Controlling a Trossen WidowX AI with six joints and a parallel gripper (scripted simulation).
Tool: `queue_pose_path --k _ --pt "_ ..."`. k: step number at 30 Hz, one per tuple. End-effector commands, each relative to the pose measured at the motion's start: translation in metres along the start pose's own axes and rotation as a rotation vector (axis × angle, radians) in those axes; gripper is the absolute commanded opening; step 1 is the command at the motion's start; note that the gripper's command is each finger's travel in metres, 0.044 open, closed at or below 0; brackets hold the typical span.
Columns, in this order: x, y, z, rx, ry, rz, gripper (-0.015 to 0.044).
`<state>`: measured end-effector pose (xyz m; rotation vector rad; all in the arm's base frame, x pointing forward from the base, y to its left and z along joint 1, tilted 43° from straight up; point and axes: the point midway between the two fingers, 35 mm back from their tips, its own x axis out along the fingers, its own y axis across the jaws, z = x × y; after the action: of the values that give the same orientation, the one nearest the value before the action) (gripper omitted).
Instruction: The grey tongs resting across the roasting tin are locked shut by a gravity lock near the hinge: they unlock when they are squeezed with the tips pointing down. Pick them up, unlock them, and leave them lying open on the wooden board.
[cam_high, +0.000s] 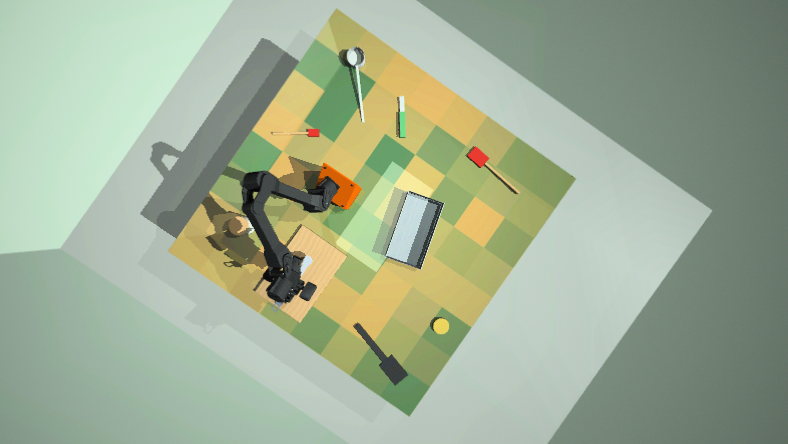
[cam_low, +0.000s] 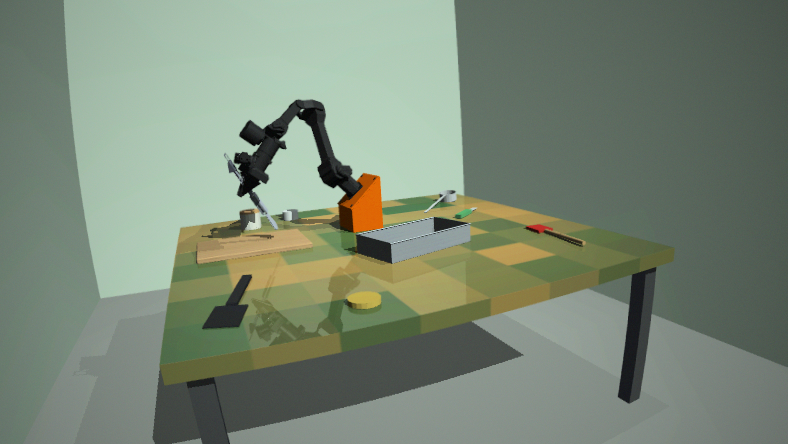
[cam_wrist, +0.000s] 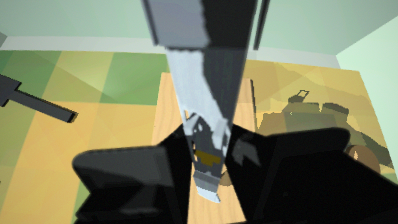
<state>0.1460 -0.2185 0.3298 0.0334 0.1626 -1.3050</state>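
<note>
My gripper (cam_low: 245, 190) (cam_wrist: 202, 121) is shut on the grey tongs (cam_high: 304, 264) (cam_low: 258, 202) (cam_wrist: 192, 80), around their middle. They hang steeply tilted in the air above the wooden board (cam_high: 325, 259) (cam_low: 292, 242) (cam_wrist: 167, 110). One end points down and towards the robot's base, and the other rises above the fingers. In the top view the arm hides most of the tongs. The arms look close together, but I cannot tell whether the lock is released. The roasting tin (cam_high: 408, 220) (cam_low: 427, 242) stands with nothing across it.
A jar with a wooden-looking top (cam_high: 238, 225) (cam_low: 249, 220) stands behind the board. A black spatula (cam_high: 370, 343) (cam_low: 239, 289) (cam_wrist: 45, 105) and a yellow disc (cam_high: 440, 325) (cam_low: 363, 300) lie on the table. The orange base (cam_high: 346, 190) (cam_low: 361, 209) stands beyond the board.
</note>
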Motion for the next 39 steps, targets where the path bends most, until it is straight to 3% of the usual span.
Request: queue_pose_path --k 1,39 --pt "0.003 0.0 0.005 0.009 0.05 0.012 -0.015" --pt "0.002 -0.018 -0.008 0.13 0.652 -0.016 -0.015"
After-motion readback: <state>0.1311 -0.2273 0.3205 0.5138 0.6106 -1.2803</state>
